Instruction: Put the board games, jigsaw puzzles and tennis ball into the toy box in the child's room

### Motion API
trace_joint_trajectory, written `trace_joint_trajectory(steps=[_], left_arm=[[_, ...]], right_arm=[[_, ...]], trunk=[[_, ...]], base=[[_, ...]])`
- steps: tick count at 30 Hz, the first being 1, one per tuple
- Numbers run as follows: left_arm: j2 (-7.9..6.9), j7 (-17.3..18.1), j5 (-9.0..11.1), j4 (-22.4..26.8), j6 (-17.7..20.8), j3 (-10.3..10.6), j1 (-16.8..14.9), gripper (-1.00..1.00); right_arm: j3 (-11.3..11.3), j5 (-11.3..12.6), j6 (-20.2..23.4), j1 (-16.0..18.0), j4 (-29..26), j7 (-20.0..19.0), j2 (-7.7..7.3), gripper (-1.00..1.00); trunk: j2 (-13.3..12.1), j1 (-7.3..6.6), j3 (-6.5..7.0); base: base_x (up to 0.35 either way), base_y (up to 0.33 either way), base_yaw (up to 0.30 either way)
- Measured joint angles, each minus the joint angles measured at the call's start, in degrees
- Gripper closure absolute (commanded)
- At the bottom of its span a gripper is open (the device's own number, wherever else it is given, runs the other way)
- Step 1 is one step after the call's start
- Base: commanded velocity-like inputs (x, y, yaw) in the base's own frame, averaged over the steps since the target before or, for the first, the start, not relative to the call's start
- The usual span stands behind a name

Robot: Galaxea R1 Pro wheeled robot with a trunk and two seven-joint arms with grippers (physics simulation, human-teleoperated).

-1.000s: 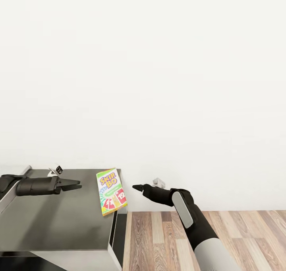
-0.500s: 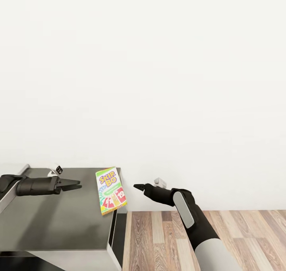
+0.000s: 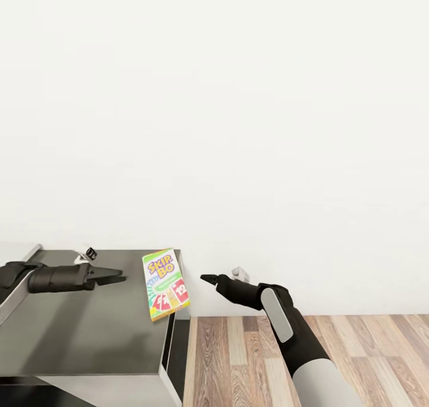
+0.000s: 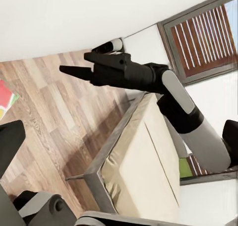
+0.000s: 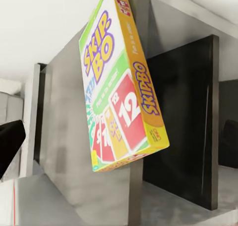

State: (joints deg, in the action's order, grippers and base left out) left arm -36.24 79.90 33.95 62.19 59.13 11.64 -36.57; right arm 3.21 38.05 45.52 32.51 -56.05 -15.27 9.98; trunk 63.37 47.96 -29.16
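A colourful Skip-Bo board game box (image 3: 165,285) sits at the right edge of a dark grey table (image 3: 89,335), one corner hanging over the edge. In the right wrist view the box (image 5: 124,97) is close and tilted. My left gripper (image 3: 122,275) hovers over the table to the left of the box, open and empty. Beyond the table's right edge, my right gripper (image 3: 204,279) hangs over the floor, pointing at the box, open and empty. The left wrist view catches the right gripper (image 4: 74,67) from across. The toy box, puzzles and tennis ball are out of view.
My left arm's small white wrist camera shows near the table's back edge against the white wall. Wooden floor (image 3: 310,347) spreads to the right of the table. The left wrist view takes in a beige cushioned bed frame (image 4: 144,171) and a shuttered window (image 4: 203,37).
The whole picture has shifted slightly, so the camera moved a little. The left gripper has crept a touch toward the box. The box has stayed on the table's edge.
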Motion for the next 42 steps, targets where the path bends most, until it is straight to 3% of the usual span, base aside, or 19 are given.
trace_joint_trajectory(steps=[5,9,12,42], left_arm=[[0.20,0.6,1.2,4.1,0.1,-1.4,-0.1,-1.00],[0.23,1.9,4.6,11.6,0.2,-3.7,0.3,-1.00],[0.60,2.1,5.6,14.4,0.0,-4.3,0.7,-1.00],[0.70,2.5,5.8,16.7,-0.3,-4.9,1.8,-1.00]], right_arm=[[-0.3,1.2,0.7,0.0,0.1,-0.2,0.00,-1.00],[-0.2,1.9,1.0,0.1,0.1,-0.3,0.00,-1.00],[0.0,2.1,1.2,0.1,0.2,-0.4,0.00,-1.00],[0.0,2.2,2.3,0.1,0.4,-0.4,0.00,-1.00]], trunk=[[2.0,1.10,-0.90],[3.6,1.98,-1.62],[4.8,2.64,-2.16],[16.9,9.23,-7.55]], base=[[0.000,0.000,0.000],[0.000,0.000,0.000],[0.000,0.000,0.000],[0.000,0.000,0.000]])
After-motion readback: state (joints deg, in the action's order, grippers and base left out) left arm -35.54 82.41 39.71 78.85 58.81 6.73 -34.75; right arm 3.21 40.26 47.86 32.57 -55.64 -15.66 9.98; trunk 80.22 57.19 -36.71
